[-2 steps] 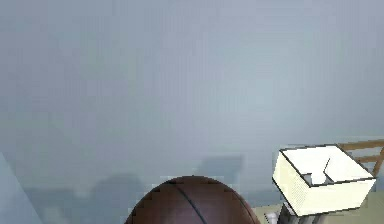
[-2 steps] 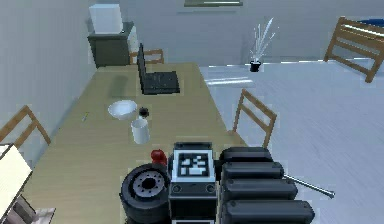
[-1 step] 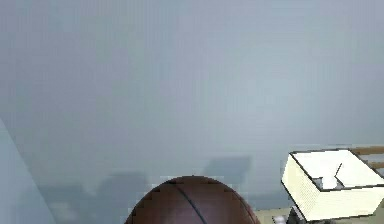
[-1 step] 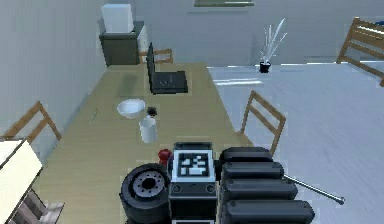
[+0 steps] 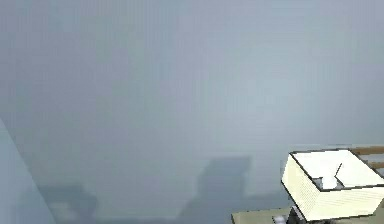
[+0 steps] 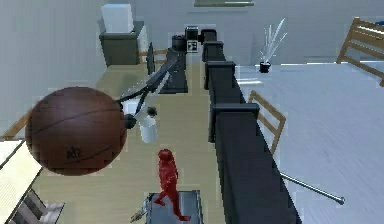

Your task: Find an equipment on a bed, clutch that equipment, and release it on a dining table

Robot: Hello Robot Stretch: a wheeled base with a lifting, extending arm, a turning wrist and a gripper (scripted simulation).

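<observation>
1 dark brown basketball (image 6: 75, 130) with thin black seams, round, large at the arm side view's left, hanging at the gripper's (image 6: 130, 106) far end clear of any surface, light wooden dining table (image 6: 185, 115) stretching below and beyond it

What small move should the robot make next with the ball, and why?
Probably lower the arm slightly, then release: the brown ball shows at the far end of the gripper against a tan tabletop with a chair beside it. It hangs clear.
</observation>
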